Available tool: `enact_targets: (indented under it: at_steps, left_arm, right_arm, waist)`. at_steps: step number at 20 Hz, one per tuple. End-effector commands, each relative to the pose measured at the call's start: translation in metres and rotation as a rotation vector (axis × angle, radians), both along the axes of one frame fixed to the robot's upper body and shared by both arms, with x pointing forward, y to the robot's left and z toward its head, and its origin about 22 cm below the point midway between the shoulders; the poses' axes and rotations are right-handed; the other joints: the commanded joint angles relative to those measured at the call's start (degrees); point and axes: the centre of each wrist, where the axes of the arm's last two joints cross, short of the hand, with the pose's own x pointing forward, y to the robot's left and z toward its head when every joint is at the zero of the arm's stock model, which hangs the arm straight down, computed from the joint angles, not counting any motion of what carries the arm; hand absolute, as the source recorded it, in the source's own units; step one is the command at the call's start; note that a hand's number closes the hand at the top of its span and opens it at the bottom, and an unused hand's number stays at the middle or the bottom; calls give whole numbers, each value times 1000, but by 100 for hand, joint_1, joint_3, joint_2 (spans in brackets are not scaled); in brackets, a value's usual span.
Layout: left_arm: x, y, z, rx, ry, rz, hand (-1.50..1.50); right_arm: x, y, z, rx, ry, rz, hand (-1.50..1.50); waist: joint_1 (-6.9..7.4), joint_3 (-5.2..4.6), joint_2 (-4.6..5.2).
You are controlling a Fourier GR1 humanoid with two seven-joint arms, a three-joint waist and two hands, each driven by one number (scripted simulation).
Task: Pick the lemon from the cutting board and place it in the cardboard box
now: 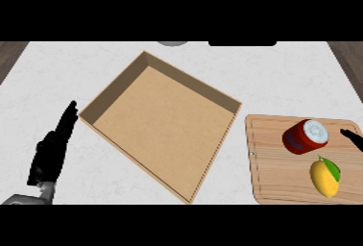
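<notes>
Right hand point(351, 137): only a fingertip shows at 3 o'clock; we cannot tell its finger state. Lemon point(325, 178) lies at 5 o'clock on cutting board point(269, 158), near red can point(305, 136). We should approach clear of the can. Cardboard box point(163, 120) centre; left hand point(53, 149) rests, fingers straight, at 8 o'clock.

The lemon point(325, 178) is yellow with a green leaf at its top end. The board point(276, 182) is pale wood with visible grain. On it lies a red can point(305, 137) with a silvery-white end. The box point(159, 122) is plain tan cardboard, its inner walls darker brown. The desk point(284, 77) is white with faint grey marbling. Both hands, left point(51, 153) and right point(352, 138), are black.
</notes>
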Motion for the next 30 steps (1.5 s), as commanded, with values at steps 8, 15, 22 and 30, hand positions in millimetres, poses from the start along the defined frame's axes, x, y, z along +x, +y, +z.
enact_targets:
  at_steps: [8, 15, 22, 30]
  left_arm:
    - [-6, 5, 7, 7, 6, 0, 0]
    - [-4, 13, -7, -5, -15, 1, 0]
    - [-7, 0, 1, 6, 14, 20, 0]
    - [-19, 3, 11, -15, 12, 8, 0]
  right_arm:
    - [-7, -19, -28, -44, 68, -39, -150]
    - [7, -14, -51, -61, 79, -23, -150]
    - [-16, -7, -47, -31, 58, -56, -150]
    - [-10, 3, -76, -40, 71, -45, -150]
  waist:
    - [-4, 3, -3]
    - [11, 3, 2]
    - [-11, 2, -4]
    - [18, 4, -6]
